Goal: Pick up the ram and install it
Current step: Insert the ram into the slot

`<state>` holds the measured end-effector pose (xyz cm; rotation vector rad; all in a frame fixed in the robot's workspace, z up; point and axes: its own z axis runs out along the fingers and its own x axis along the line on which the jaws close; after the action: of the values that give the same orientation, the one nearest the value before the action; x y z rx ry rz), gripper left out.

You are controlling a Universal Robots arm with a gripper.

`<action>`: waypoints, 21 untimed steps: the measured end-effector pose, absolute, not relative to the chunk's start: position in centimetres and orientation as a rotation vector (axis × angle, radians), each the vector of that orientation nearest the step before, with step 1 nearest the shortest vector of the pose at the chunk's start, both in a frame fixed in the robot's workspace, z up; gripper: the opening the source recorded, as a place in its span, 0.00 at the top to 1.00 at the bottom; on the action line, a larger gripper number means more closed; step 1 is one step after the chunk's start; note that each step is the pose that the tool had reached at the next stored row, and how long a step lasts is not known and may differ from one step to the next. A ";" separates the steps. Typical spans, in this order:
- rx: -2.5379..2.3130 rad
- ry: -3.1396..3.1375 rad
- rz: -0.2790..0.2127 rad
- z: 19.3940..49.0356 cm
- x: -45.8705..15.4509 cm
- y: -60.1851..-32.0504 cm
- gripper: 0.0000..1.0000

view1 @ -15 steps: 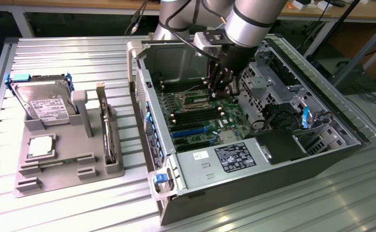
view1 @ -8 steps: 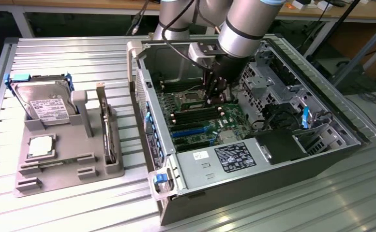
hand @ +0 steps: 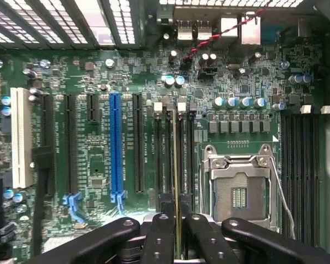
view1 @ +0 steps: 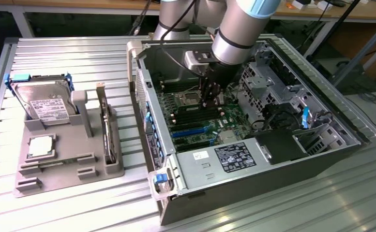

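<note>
In the exterior view the arm (view1: 239, 29) covers most of the tool (view1: 206, 99), low inside the case (view1: 194, 203), and its load is hard to make out. In the wrist view, its fingers (hand: 159, 239) pinch the ram (hand: 177, 206), seen edge-on as a thin strip over the slots (hand: 168, 154) just beside the socket (hand: 239, 190). The finger bases are cut off. Case walls stand close; the worktop (view1: 304, 203) lies open.

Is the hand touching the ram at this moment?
Touching. The wrist view shows the ram edge-on, pinched between the two inner fingers of the hand, with no gap on either side.
</note>
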<state>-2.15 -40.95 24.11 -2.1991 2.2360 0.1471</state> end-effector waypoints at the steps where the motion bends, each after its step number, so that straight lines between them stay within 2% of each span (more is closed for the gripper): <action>1: -2.200 2.237 0.147 23.9 -2.1 -40.9 0.86; 21: -2.184 2.251 0.147 23.4 -2.2 -41.8 0.86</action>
<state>-2.15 -41.78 23.35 -2.1842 2.2515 0.1468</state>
